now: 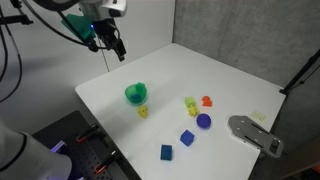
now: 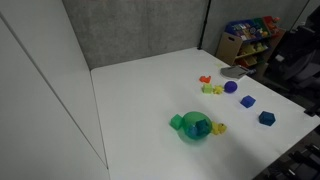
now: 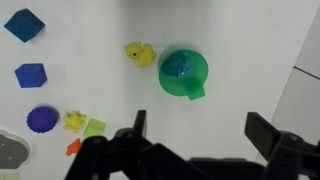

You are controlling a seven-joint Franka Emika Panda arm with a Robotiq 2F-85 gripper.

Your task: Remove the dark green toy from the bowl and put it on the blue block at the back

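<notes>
gripper point(image 3: 200, 135): fingers spread wide, holding nothing — ready to reach in, high up, back from the bowl point(image 3: 165, 82) | dark green toy point(image 3: 178, 66): inside the bowl, not lifted yet | blue block point(image 3: 31, 75): well apart from the bowl, top bare — room for the toy

Nothing readable is showing in any of the views: no text, label, brand, number or sign. The coloured items point(image 2: 250, 27) sitting in a bin beyond the far corner of the counter point(image 2: 140, 100) are appearing in an exterior view only as small blurred patches of colour, too small to tell whether they are carrying any print.
</notes>
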